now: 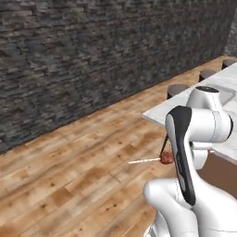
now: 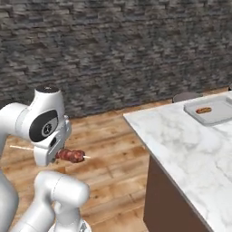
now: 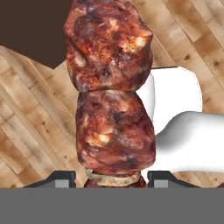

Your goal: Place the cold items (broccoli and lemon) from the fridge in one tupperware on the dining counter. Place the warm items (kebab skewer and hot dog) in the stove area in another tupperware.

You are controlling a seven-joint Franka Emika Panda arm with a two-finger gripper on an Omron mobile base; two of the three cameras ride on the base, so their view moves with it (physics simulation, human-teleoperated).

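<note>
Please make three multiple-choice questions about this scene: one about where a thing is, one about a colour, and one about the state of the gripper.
1. Where does the hot dog lie?
A. On the wooden floor
B. In the grey container on the marble counter
C. Between the gripper's fingers

2. What colour is the counter's top?
A. White marble with grey veins
B. Black
C. Green

3. What is the state of the gripper?
A. Open and empty
B. Shut on the kebab skewer
C. Shut on the hot dog

Answers:
1 B: the right base view shows it inside the container, far along the counter.
2 A: the right base view shows the pale veined surface.
3 B: the hand view shows the meat chunks between the two fingertips, and both base views show the skewer carried above the floor.
</note>
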